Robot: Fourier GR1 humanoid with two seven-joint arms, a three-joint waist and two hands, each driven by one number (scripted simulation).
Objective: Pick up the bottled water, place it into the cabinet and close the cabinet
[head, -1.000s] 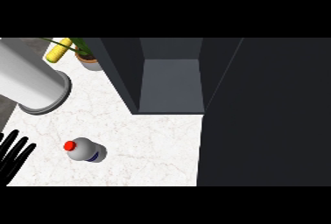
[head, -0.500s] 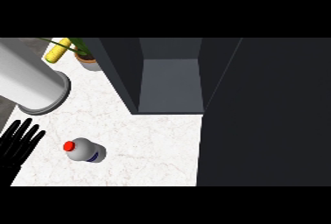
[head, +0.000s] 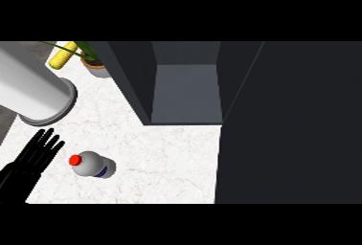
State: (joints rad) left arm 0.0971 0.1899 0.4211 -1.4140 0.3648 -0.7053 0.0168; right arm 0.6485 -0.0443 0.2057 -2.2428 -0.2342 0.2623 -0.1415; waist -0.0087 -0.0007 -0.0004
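Bottled water [head: 93,165] standing on white marble counter [head: 163,158], left hand [head: 37,154] at nine o'clock, fingers straight, not touching. Open dark cabinet [head: 187,91] at one o'clock.

The counter [head: 163,153] has a white marbled top. A water bottle [head: 92,165] with a red cap stands on it, in front of the open cabinet [head: 185,81] and to its left. A large grey cylinder [head: 32,91] stands behind the bottle. A potted plant [head: 96,64] stands beside the cabinet's left wall.
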